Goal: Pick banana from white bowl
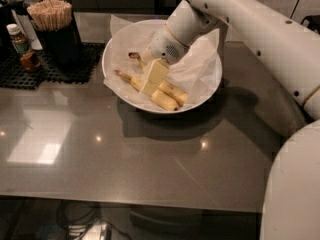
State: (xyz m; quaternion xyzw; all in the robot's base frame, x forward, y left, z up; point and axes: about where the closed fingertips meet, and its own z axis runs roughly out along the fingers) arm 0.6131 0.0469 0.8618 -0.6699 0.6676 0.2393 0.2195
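Our gripper (152, 79) sits low inside the white bowl (127, 34), with the banana (176, 90) directly beneath it; we cannot tell its grasp.

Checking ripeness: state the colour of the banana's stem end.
Dark brown stem end, camera view; pincer at the banana in the white bowl.

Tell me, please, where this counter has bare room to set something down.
The widest bare patch is the counter in front of the white bowl, to the near edge. Another lies right of the bowl, under the arm. Crowded: the black mat at back left with stick holder and bottle, and the bowl, where the gripper sits over the banana.
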